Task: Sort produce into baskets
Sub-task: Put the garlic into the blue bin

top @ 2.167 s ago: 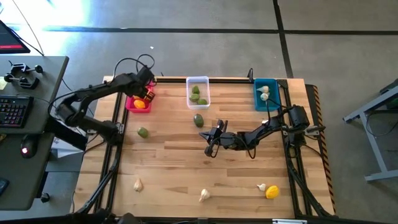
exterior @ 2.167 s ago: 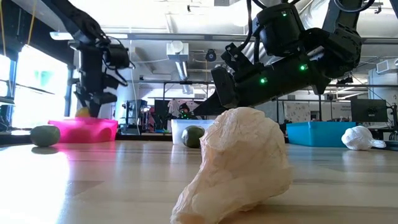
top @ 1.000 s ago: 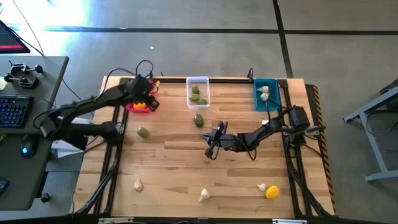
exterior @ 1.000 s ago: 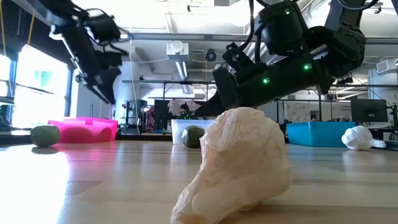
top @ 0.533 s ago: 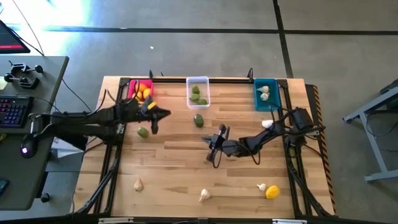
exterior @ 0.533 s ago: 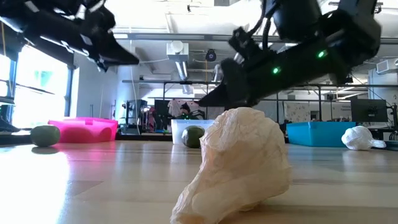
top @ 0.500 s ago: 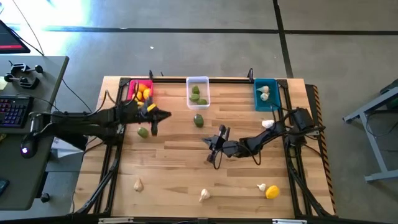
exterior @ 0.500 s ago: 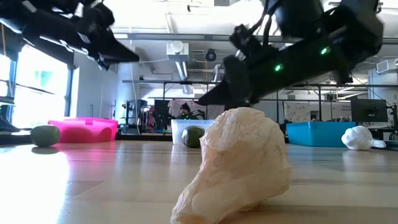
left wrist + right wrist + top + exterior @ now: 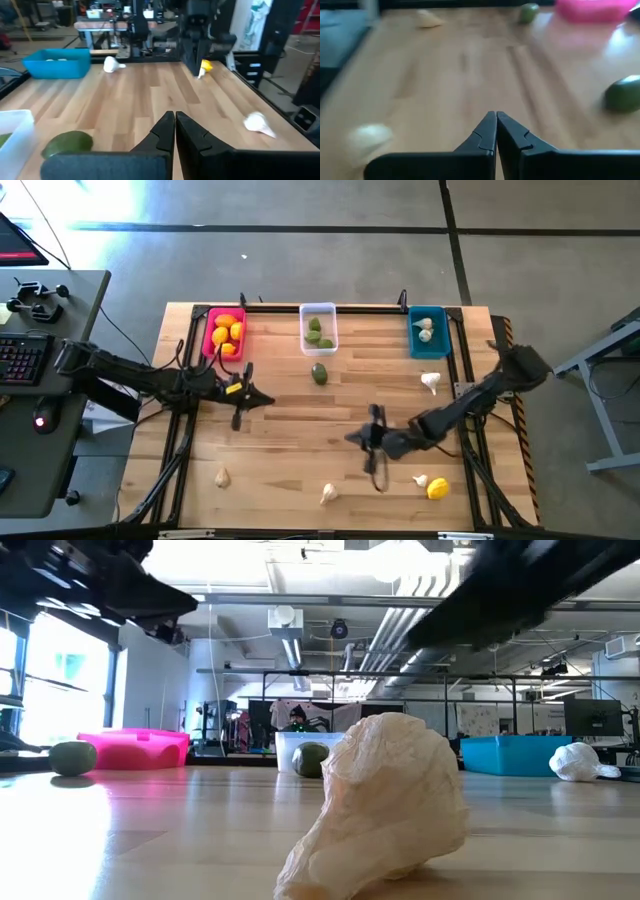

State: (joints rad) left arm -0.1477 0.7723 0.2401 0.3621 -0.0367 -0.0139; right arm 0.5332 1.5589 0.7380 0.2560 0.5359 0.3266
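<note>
Two dark robot arms reached over a pale slatted wooden table (image 9: 290,430), each empty. The left gripper (image 9: 240,417) hung over the table's left side, its tapered black fingers (image 9: 165,131) pressed together with no gap. The right gripper (image 9: 377,478) hung over the near middle, its own jaws likewise pinched shut on nothing.

Along the far edge stood three small rectangular plastic bins: a glossy pink-red bin (image 9: 209,337) holding smooth yellow and orange fruits (image 9: 228,332), a clear whitish bin (image 9: 318,309) with dull green roundish pieces (image 9: 315,331), and a teal-blue bin (image 9: 440,337) with whitish garlic-like bulbs (image 9: 424,329).

Loose produce lay scattered — a green oval fruit (image 9: 319,373) just in front of the clear bin, a papery white bulb (image 9: 430,381) near the teal one, two more crinkled bulbs (image 9: 222,477) along the near edge, and a round yellow fruit (image 9: 437,489) touching a small bulb (image 9: 421,480) at the near right. A green piece (image 9: 72,757) sat beside the pink bin.
</note>
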